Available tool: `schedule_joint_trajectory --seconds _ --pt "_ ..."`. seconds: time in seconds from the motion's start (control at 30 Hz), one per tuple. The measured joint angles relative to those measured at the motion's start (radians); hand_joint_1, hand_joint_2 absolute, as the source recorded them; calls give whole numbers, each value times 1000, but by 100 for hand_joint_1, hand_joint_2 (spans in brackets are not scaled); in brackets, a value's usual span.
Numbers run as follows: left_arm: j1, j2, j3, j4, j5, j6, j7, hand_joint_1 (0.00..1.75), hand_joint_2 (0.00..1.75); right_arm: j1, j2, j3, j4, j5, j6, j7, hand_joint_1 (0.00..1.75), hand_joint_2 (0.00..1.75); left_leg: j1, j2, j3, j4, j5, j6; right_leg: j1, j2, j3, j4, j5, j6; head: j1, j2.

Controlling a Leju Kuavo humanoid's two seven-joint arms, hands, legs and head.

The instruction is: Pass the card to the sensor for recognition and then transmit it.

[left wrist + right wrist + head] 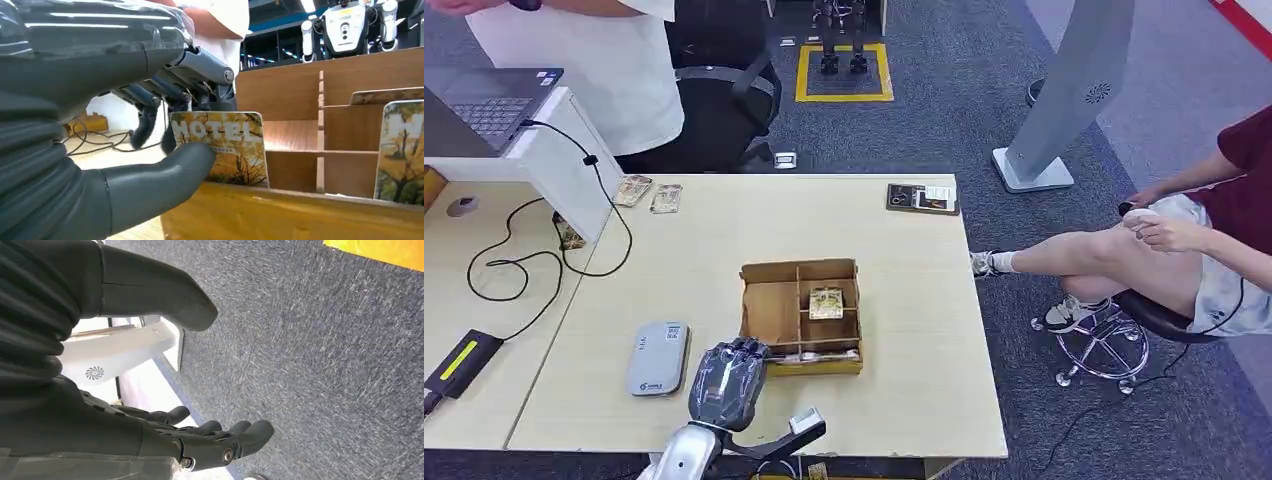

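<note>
While pinching one hotel card (220,142), left robot hand (727,375) at the divided box (769,310); right robot hand (200,437) loosely spread.

Bare tabletop (904,300) right of box (802,316), sensor (660,358) left — dividers crowd inside.

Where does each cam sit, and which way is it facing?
Head view: high on the body, looking forward and down at the table; left hand at the cardboard box.
Left wrist view: behind the left hand, facing the box's hotel card, thumb and fingers on it.
Right wrist view: behind the right hand, facing grey carpet.
Shared: head and left wrist views both show the box.
</note>
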Motion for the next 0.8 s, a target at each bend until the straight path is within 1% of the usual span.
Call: schedule_joint_trajectory --seconds 0.57,0.63,0.7,0.8 --pt "1 0 0 0 9 1 -13 175 175 0 0 0 3 2 0 0 0 175 0 0 0 0 0 0 0 0 0 0 0 0 0 0" --pt "2 0 0 0 13 16 -18 175 175 0 1 0 3 3 1 1 0 175 0 0 0 0 0 0 0 0 0 0 0 0 0 0" --pt "6 0 2 -2 28 53 -32 175 175 0 1 0 3 2 0 1 0 175 0 0 0 0 0 0 0 0 0 0 0 0 0 0" --pt "17 -2 10 -27 97 160 -89 175 175 1 1 0 3 1 -3 -3 0 175 0 0 0 0 0 0 0 0 0 0 0 0 0 0"
